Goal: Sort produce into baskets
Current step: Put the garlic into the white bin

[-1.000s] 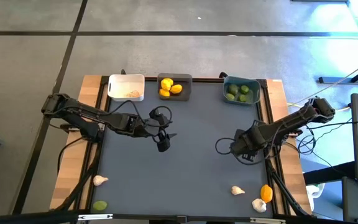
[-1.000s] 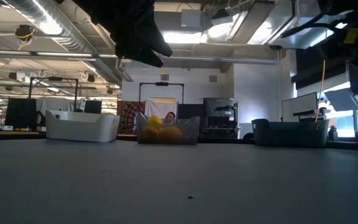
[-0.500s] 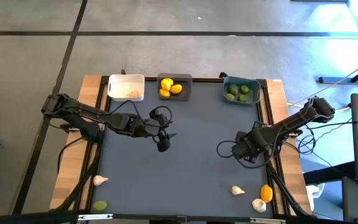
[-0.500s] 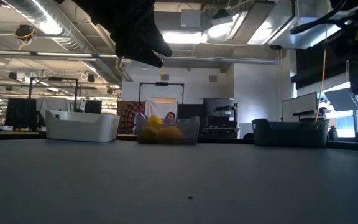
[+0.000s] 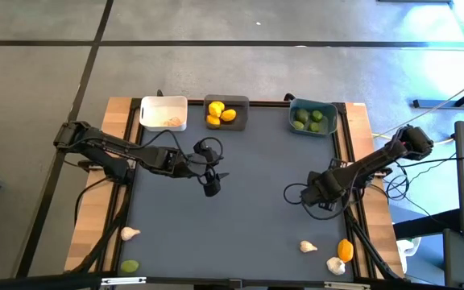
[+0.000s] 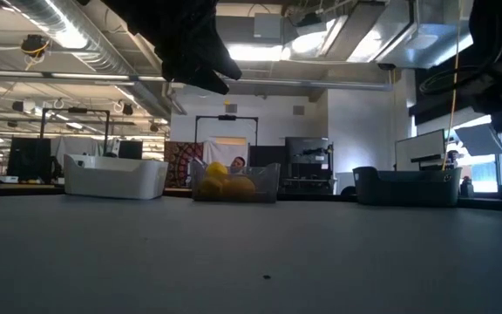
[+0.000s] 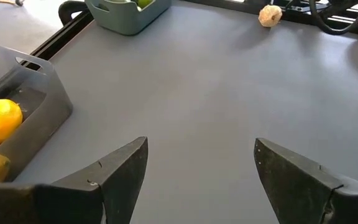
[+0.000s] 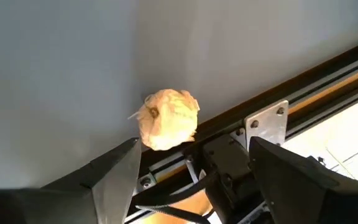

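While your right end effector hangs with its fingers spread wide and empty over the right side of the bench, a garlic bulb sits ahead of it by the bench's edge rail. Your left end effector hovers wide open and empty near the bench's middle. Along the far edge you have the white basket, the dark grey basket with lemons, and the teal basket with limes. Near the front edge lie another garlic bulb, a lime, two more bulbs and a lemon.
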`<action>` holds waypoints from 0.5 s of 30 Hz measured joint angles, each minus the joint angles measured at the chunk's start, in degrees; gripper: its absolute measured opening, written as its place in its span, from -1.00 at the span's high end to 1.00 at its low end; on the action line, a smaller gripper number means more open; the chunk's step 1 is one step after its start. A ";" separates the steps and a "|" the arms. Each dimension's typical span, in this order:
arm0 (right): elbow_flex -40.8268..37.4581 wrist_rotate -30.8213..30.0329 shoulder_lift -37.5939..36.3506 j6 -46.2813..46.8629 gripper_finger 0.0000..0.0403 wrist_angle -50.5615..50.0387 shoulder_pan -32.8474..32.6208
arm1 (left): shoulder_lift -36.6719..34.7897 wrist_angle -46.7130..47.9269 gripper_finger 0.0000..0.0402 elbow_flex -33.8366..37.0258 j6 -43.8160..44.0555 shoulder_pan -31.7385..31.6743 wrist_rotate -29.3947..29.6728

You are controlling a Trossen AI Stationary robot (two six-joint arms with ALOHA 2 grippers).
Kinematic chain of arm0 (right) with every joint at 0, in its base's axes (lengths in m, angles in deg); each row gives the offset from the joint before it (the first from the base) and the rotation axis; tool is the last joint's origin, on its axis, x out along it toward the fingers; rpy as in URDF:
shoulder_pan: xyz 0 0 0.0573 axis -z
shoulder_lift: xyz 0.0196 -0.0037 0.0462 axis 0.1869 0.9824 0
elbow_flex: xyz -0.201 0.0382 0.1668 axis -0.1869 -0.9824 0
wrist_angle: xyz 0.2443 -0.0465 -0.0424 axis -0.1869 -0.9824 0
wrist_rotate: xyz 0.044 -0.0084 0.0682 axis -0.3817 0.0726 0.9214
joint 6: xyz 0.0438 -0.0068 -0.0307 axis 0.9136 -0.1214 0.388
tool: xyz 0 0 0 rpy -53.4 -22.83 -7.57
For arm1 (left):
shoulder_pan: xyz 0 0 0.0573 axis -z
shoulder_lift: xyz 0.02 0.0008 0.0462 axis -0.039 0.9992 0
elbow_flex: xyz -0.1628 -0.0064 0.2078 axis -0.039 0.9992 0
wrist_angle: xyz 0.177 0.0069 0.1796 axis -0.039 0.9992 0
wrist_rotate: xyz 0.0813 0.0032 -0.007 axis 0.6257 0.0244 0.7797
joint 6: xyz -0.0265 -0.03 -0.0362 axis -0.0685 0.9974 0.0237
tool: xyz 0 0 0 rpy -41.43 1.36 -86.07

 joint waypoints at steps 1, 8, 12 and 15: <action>-0.04 -0.03 0.03 0.00 -0.45 0.00 0.01 | 0.00 -0.01 -0.44 0.00 -0.21 0.00 -0.01; -0.04 0.71 0.04 2.05 -0.33 0.63 0.02 | 0.00 -0.47 -0.44 0.00 -0.32 0.00 0.00; -0.03 1.09 1.93 3.76 -0.32 0.66 0.02 | 0.00 -0.47 -0.44 0.00 -0.03 0.00 0.00; -0.02 1.60 4.57 5.13 -0.32 0.71 0.02 | 0.00 -0.61 -0.44 0.00 0.15 0.00 0.00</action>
